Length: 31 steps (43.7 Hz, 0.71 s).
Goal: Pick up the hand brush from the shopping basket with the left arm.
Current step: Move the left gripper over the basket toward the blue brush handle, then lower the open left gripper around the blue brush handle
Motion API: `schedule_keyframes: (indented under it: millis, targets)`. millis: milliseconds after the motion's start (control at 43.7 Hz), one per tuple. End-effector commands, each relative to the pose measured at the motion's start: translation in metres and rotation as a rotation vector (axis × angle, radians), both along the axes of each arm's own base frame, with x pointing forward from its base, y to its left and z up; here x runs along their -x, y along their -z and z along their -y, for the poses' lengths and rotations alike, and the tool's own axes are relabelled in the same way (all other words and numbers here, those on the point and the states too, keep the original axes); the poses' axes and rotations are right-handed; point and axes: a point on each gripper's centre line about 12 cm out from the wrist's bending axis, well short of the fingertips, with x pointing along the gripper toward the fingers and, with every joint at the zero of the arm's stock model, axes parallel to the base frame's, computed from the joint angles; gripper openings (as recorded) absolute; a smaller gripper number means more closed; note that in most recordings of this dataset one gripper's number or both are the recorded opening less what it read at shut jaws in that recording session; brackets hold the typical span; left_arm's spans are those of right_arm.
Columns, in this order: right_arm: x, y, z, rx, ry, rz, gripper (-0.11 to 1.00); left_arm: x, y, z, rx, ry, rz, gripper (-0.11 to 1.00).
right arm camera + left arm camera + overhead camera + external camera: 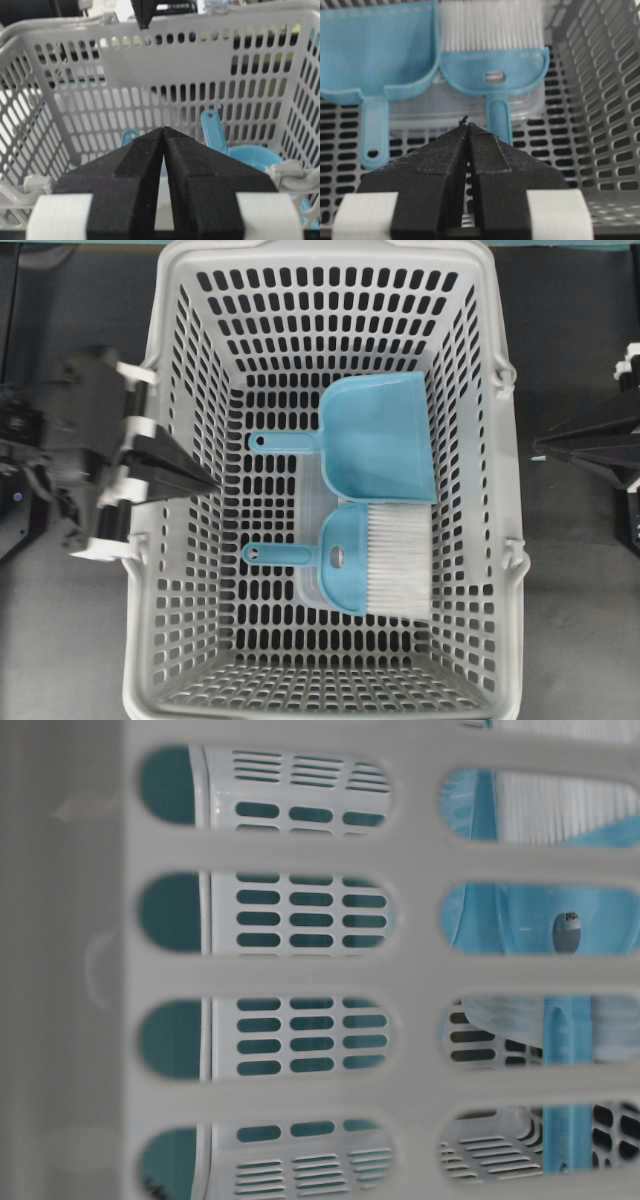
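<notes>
The teal hand brush lies on the floor of the grey shopping basket, white bristles to the right, looped handle pointing left. My left gripper reaches over the basket's left wall, shut and empty, short of the handle and a little above it in the overhead view. In the left wrist view the brush lies straight beyond my shut gripper, its handle running toward the tips. My right gripper is shut and empty outside the basket's right wall; in its own view it faces the basket wall.
A teal dustpan lies beside the brush, handle also pointing left; it shows in the left wrist view. Both rest partly on a clear plastic lid. The table-level view looks through the slotted basket wall at the brush.
</notes>
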Motion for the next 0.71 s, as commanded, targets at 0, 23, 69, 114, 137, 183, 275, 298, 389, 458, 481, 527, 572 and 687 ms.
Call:
schedule_keyframes:
  millis: [0, 23, 69, 114, 137, 183, 275, 298, 389, 458, 481, 527, 572, 687]
  targets:
    - [-0.002, -0.01, 0.0, -0.005, -0.001, 0.018, 0.0, -0.013, -0.004, 0.001, -0.002, -0.003, -0.031, 0.01]
    - [-0.002, -0.01, -0.001, -0.005, -0.003, 0.018, 0.0, -0.016, -0.004, 0.001, -0.001, -0.006, -0.043, 0.01]
    - [-0.002, -0.009, -0.001, -0.005, -0.003, 0.015, 0.01, -0.02, -0.002, 0.001, -0.006, -0.008, -0.073, 0.01]
    - [-0.002, -0.01, -0.001, -0.006, -0.002, 0.018, 0.02, -0.025, 0.001, 0.002, -0.008, -0.007, -0.11, 0.03]
    - [-0.002, -0.009, -0.001, -0.006, -0.002, 0.017, 0.04, -0.027, 0.002, 0.002, -0.011, -0.008, -0.125, 0.06]
    - [-0.002, -0.01, -0.001, -0.005, -0.003, 0.018, 0.09, -0.032, 0.004, 0.004, -0.011, -0.008, -0.157, 0.17]
    - [-0.002, -0.008, -0.001, -0.006, -0.002, 0.015, 0.24, -0.047, 0.007, 0.008, -0.019, -0.001, -0.212, 0.47]
    - [-0.002, -0.008, -0.001, -0.006, -0.002, 0.014, 0.3, -0.05, 0.008, 0.009, -0.018, -0.001, -0.22, 0.57]
    - [-0.001, -0.009, -0.001, -0.011, -0.002, 0.018, 0.52, -0.068, 0.021, 0.011, -0.018, -0.011, -0.287, 0.83]
    - [-0.001, -0.01, -0.001, -0.01, -0.002, 0.024, 0.65, -0.079, 0.033, 0.014, -0.01, -0.021, -0.338, 0.9]
    - [0.0, -0.01, -0.001, -0.01, -0.002, 0.027, 0.69, -0.082, 0.038, 0.015, -0.011, -0.024, -0.357, 0.91]
    - [0.0, -0.011, -0.001, -0.011, -0.002, 0.034, 0.72, -0.087, 0.045, 0.017, -0.003, -0.033, -0.386, 0.9]
    - [0.0, -0.011, -0.001, -0.016, -0.001, 0.035, 0.73, -0.093, 0.054, 0.02, 0.008, -0.047, -0.424, 0.9]
    - [0.001, -0.013, -0.001, -0.028, 0.0, 0.043, 0.73, -0.102, 0.077, 0.03, 0.029, -0.08, -0.514, 0.9]
